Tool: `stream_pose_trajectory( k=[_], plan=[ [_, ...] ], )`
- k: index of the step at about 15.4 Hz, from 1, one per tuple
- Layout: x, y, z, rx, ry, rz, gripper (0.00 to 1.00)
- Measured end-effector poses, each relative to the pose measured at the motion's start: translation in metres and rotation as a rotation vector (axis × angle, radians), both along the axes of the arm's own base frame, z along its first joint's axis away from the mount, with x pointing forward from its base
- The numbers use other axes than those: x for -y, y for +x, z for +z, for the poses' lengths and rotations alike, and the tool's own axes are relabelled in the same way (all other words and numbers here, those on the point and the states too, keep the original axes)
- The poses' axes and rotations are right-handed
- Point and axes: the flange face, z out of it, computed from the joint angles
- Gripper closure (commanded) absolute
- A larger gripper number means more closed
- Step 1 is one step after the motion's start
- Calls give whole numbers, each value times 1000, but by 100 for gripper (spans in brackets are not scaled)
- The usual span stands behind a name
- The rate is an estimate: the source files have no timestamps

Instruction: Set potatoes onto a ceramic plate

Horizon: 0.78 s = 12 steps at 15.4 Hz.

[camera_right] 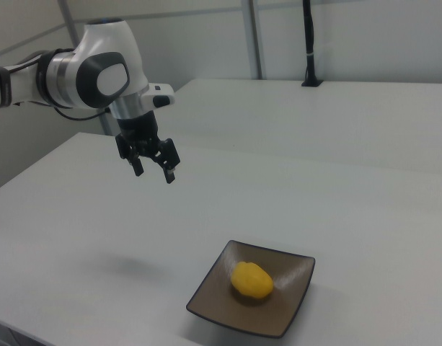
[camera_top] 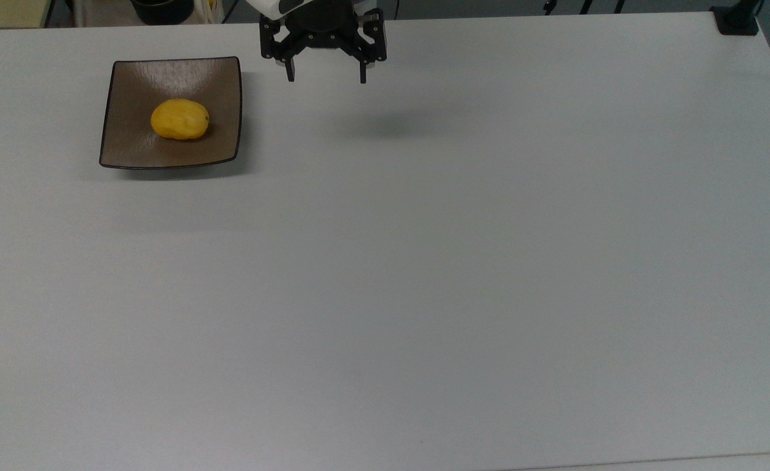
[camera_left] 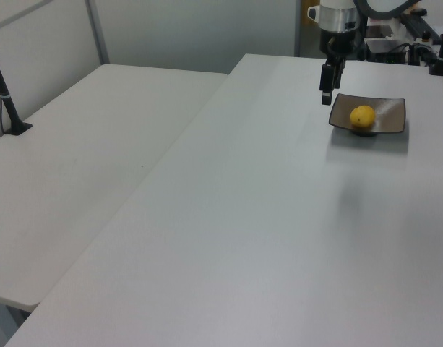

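In the top view I see my hand [camera_top: 324, 77] hanging above the table [camera_top: 424, 261] near its far edge, fingers spread wide and empty. The potato [camera_top: 179, 120] lies on the ceramic plate [camera_top: 129, 85], well apart toward the top view's left.

In the left view the hand [camera_left: 327, 92] points down just beside the ceramic plate [camera_left: 391, 119].

In the right view the arm [camera_right: 91, 76] holds the hand [camera_right: 155, 173] high above the table, and the potato [camera_right: 252, 280] rests in the ceramic plate [camera_right: 293, 306] near the table's front edge.

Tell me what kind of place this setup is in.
Probably a robotics lab: a robot arm with an open claw hangs above plain white tables, and a camera post stands on one.

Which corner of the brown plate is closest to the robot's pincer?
The ceramic plate's upper-right corner in the top view, nearest the open pincer; the potato sits mid-plate.
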Motion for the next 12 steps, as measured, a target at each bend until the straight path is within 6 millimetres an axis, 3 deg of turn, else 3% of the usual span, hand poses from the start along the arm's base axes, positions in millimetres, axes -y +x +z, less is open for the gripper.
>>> stream_pose_trajectory(
  k=[6,12],
  plan=[
    [-1,-2,0,-17,-2,3,0],
    [11,0,1,-14,-2,-18,0]
  ],
)
